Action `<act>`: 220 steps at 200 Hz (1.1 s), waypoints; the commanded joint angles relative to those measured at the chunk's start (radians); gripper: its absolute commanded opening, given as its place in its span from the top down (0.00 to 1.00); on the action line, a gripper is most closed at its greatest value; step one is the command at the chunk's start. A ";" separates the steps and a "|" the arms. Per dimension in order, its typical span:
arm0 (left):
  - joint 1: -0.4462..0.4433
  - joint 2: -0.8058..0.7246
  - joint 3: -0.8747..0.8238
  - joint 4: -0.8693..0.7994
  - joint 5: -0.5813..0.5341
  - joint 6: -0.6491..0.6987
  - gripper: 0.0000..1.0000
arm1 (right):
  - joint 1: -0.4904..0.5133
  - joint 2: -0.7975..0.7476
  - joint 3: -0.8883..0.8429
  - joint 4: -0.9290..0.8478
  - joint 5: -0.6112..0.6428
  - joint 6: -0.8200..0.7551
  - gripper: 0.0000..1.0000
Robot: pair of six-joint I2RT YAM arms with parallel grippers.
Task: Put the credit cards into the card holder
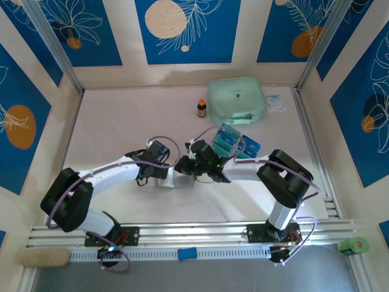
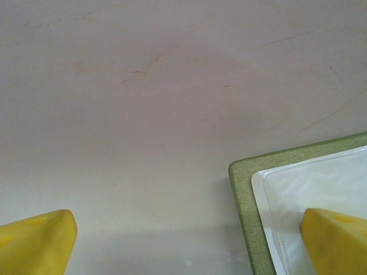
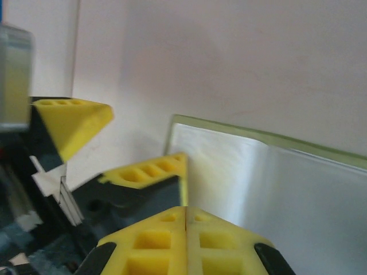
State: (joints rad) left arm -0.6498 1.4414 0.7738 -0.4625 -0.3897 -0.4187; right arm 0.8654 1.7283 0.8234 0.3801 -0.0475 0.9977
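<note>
Left tool point(image 2: 188, 229) spread wide, right tool point(image 3: 185, 211) closed (empty); card holder point(image 2: 243, 197) unfolded, credit cards point(image 1: 230, 139) apart.

The overhead camera looks down on the table point(image 1: 121, 121); both wrist cameras sit close over the card holder point(image 2: 241, 195).

left side of the table point(image 1: 106, 128) is free. both arms crowd the card holder point(image 2: 242, 197). a small bottle point(image 1: 202, 108) and green case point(image 1: 236, 100) block the back.
</note>
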 commanded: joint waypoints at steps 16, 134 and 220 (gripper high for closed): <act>0.023 -0.031 -0.007 -0.006 0.014 -0.014 0.00 | 0.020 0.072 0.041 -0.006 -0.038 -0.016 1.00; 0.065 -0.065 0.034 -0.010 0.089 -0.033 0.00 | 0.062 0.226 0.106 0.044 -0.066 0.035 1.00; 0.065 0.029 -0.016 0.052 0.118 -0.067 0.00 | 0.058 0.124 0.038 0.070 -0.075 0.040 1.00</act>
State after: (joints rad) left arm -0.5907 1.4246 0.7826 -0.4343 -0.2878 -0.4671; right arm 0.9138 1.9285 0.8936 0.4259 -0.0849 1.0523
